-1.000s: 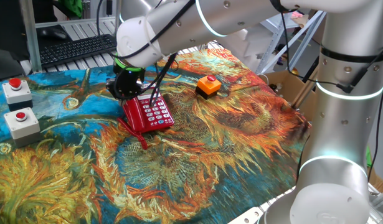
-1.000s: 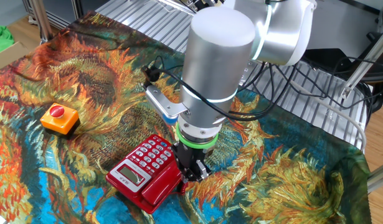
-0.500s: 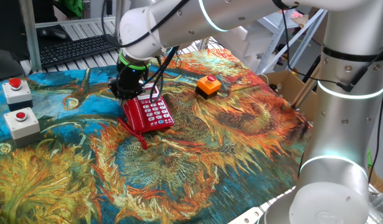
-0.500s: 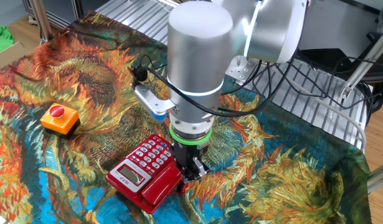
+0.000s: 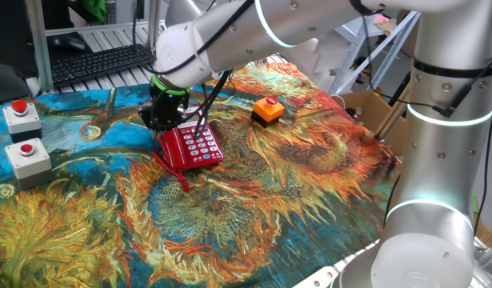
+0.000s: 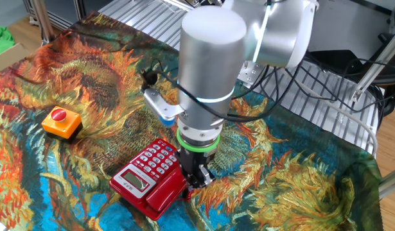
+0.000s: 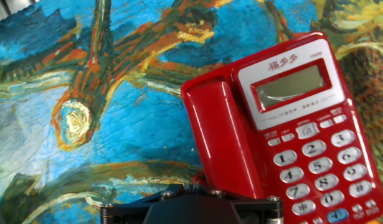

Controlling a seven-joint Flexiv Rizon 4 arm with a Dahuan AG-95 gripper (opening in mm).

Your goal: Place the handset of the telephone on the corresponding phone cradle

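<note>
The red telephone lies flat on the painted cloth, seen also as the telephone and the telephone, with white number keys and a small display. The glossy red handset lies in the phone cradle along the keypad-free side, parallel to the keypad. Its red cord trails onto the cloth. My gripper hangs upright over the handset's end, jaws together. Its black body fills the lower edge of the hand view and hides the fingertips. Whether they touch the handset I cannot tell.
An orange button box sits behind the phone, also visible as the orange box. Two grey boxes with red buttons stand at the left edge. A keyboard lies beyond the cloth. The arm's base column rises at the right.
The arm's wrist has swung slightly above the phone while the gripper stays at the handset's end. Phone and handset have not moved.
</note>
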